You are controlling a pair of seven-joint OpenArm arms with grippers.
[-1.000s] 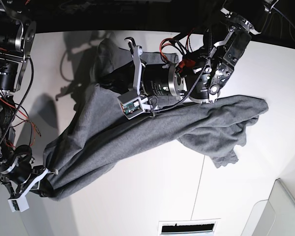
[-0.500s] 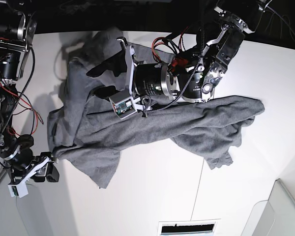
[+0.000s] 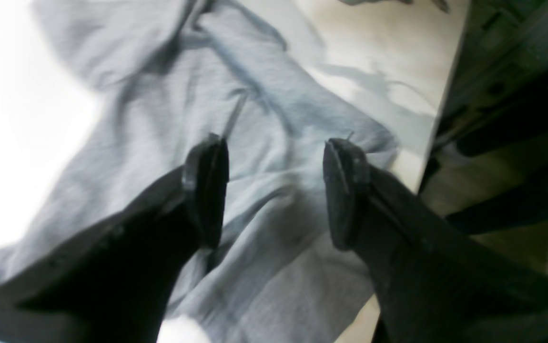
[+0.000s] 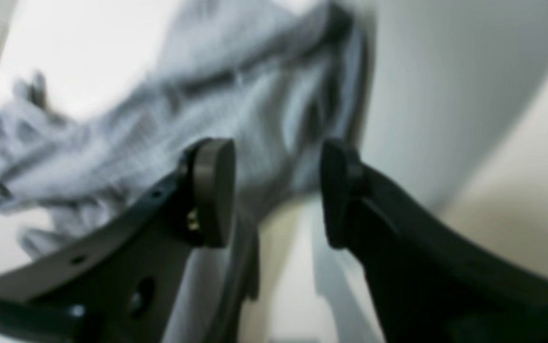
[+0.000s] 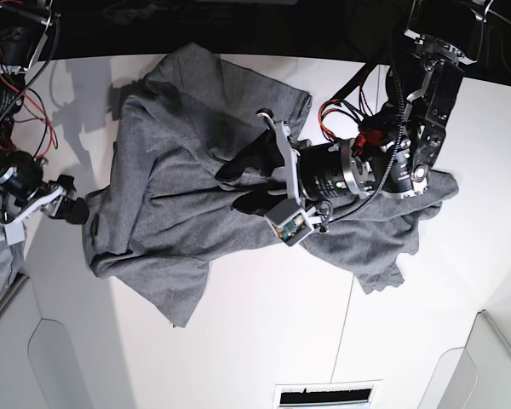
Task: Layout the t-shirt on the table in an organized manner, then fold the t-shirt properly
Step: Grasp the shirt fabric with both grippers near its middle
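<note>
The heather-grey t-shirt (image 5: 179, 170) lies crumpled on the white table (image 5: 264, 332), bunched from the far left to a twisted part at the right (image 5: 383, 247). My left gripper (image 5: 241, 183) is open and empty well above the shirt's middle. In the left wrist view it (image 3: 274, 190) hovers over wrinkled shirt fabric (image 3: 264, 119) near the table's edge. My right gripper (image 5: 71, 207) is open and empty beside the shirt's left edge. In the right wrist view it (image 4: 274, 195) is over bare table, with the blurred shirt (image 4: 159, 124) beyond it.
A thin dark seam (image 5: 347, 324) crosses the table. Pale bins stand at the near left (image 5: 47, 362) and near right (image 5: 485, 362). A vent slot (image 5: 324, 395) sits at the near edge. Dark space lies beyond the far edge.
My right gripper has let go of the shirt's corner and moved toward the far edge. The shirt has dropped flat onto the table. My left arm has shifted right and stands open.
</note>
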